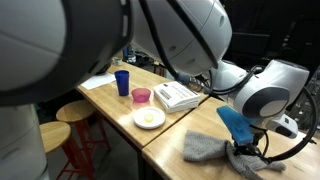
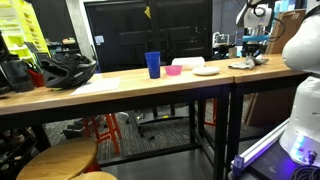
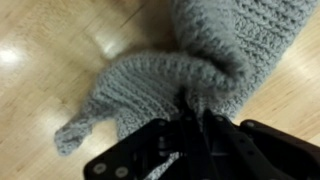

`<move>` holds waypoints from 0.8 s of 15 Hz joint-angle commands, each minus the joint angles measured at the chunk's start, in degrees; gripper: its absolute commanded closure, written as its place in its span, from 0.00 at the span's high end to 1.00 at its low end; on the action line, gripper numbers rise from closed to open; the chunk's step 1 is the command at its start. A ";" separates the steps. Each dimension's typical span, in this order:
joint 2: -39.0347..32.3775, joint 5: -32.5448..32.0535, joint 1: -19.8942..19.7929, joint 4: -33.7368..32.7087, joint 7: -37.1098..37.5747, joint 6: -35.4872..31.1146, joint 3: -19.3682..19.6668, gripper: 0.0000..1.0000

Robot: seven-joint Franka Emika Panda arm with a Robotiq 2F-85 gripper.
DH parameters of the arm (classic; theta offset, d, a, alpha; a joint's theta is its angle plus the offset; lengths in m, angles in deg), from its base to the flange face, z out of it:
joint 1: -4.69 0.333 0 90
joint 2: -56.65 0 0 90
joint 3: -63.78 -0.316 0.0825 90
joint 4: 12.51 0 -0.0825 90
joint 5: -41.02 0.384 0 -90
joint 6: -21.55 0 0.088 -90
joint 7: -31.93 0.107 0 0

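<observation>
Fingers: the fingers [image 3: 196,118] are nearly closed, pinching a raised fold of the grey knitted cloth [image 3: 160,85].
Cloth: the rest lies crumpled on the wooden worktop [image 3: 40,90], at its right end in an exterior view [image 1: 203,147].
Progress: the grip looks made; the cloth seems not yet lifted clear.
Left, well apart: white plate [image 1: 149,119], pink bowl [image 1: 142,96], blue cup [image 1: 122,82], white box [image 1: 177,96].

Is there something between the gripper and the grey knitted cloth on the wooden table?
Nothing visible does. In the wrist view the gripper is closed directly on a fold of the grey knitted cloth. The plate and pink cup stand apart, farther along the table.
</observation>
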 commanded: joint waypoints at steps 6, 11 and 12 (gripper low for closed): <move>-2.77 -3.41 2.17 -1.96 -0.96 0.02 -1.36 0.02; -1.93 -7.26 4.03 -1.23 -0.94 -0.54 -2.28 0.02; -1.60 -8.05 4.47 -0.84 -0.76 -0.88 -2.48 0.02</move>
